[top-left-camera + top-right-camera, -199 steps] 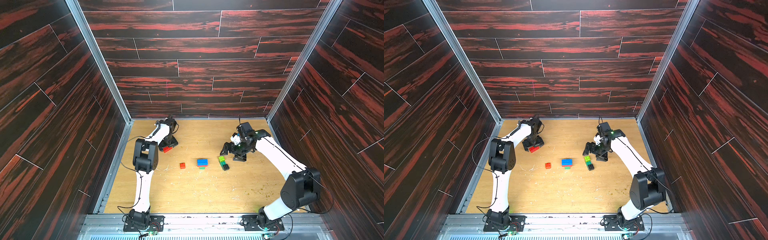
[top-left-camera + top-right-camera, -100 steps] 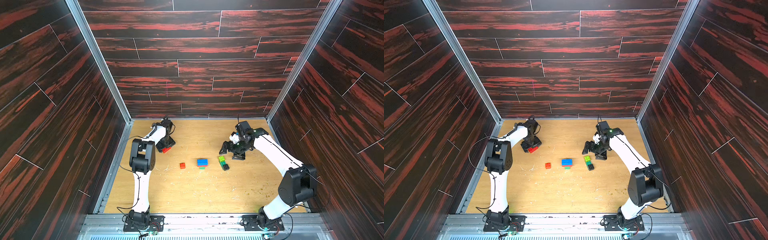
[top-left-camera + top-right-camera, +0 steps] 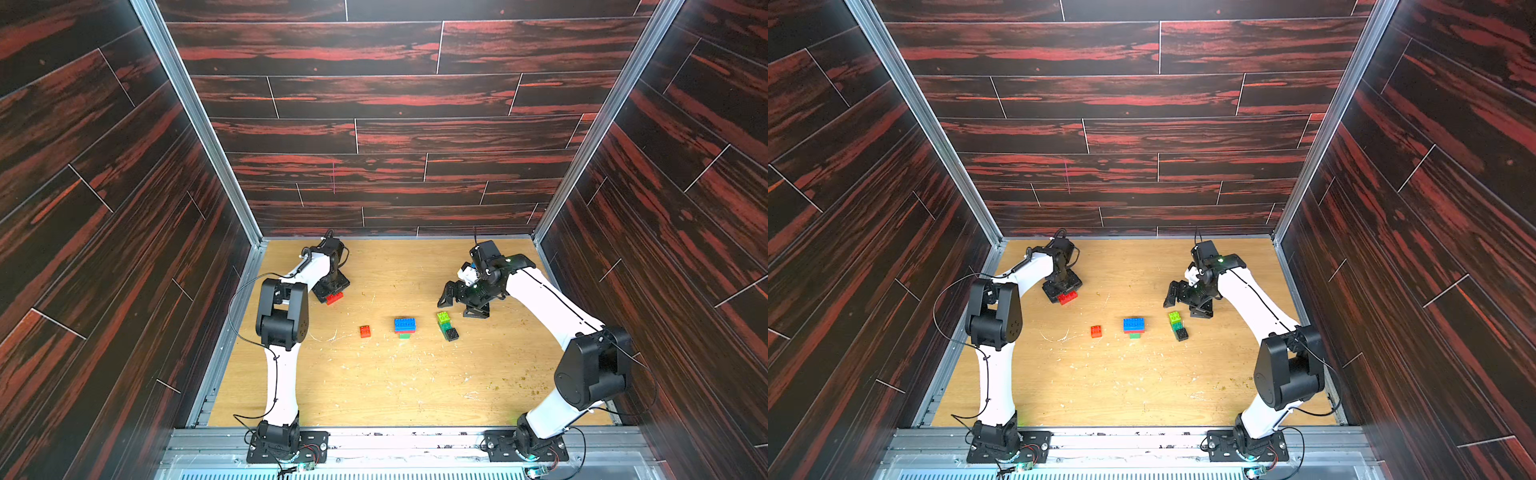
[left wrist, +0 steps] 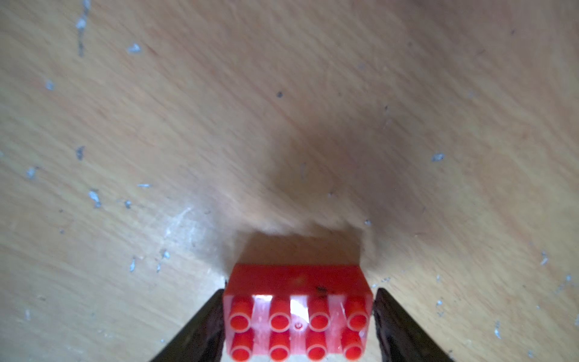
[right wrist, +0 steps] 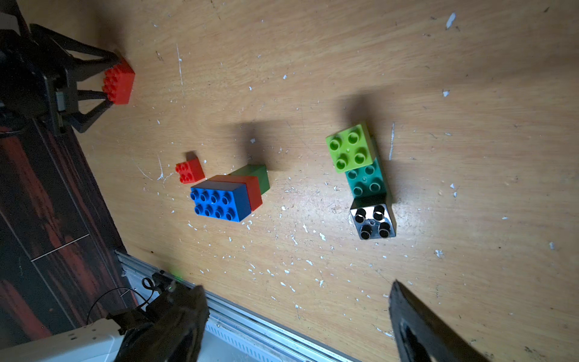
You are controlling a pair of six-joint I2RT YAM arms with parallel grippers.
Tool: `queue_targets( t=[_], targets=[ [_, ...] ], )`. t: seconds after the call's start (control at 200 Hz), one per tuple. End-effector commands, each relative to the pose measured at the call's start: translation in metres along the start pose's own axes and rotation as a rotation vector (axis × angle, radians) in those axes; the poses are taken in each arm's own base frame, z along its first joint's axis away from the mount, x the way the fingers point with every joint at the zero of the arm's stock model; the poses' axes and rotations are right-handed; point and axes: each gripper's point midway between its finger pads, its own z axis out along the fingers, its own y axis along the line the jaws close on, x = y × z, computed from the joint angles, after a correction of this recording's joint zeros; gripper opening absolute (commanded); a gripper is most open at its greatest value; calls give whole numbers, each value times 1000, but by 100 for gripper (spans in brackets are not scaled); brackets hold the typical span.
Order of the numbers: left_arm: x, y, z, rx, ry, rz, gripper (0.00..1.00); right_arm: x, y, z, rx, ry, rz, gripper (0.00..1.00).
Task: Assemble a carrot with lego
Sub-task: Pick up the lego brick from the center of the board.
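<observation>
Right gripper [image 3: 460,302], right of centre in both top views, hangs wide open and empty. Left gripper [image 4: 299,293], low centre in the left wrist view, brackets the short ends of a red brick [image 4: 297,326] lying studs up; a firm grip cannot be confirmed. Blue-topped stack [image 3: 404,324] sits mid-frame, long side across. The teal bar [image 3: 446,326] beside it runs up-down, lime end uppermost. Bricks look light, rigid and slick, best pinched on opposite flat sides.

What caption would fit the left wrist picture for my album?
Left gripper framing a red eight-stud brick on a scuffed wooden table.
</observation>
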Motion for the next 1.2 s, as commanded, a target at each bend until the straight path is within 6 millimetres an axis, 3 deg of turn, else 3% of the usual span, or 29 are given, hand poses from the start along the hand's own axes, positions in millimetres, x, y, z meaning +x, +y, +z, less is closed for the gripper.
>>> queue_targets(
  t=[0.0, 0.972, 1.197],
  targets=[
    [-8, 1, -22, 25, -42, -28, 73, -2, 0, 4, -1, 27, 5, 92],
    [10, 0, -8, -14, 36, 120, 74, -6, 0, 6, 3, 24, 15, 92],
    [13, -4, -5, -9, 46, 128, 71, -5, 0, 5, 2, 24, 18, 92]
  ],
)
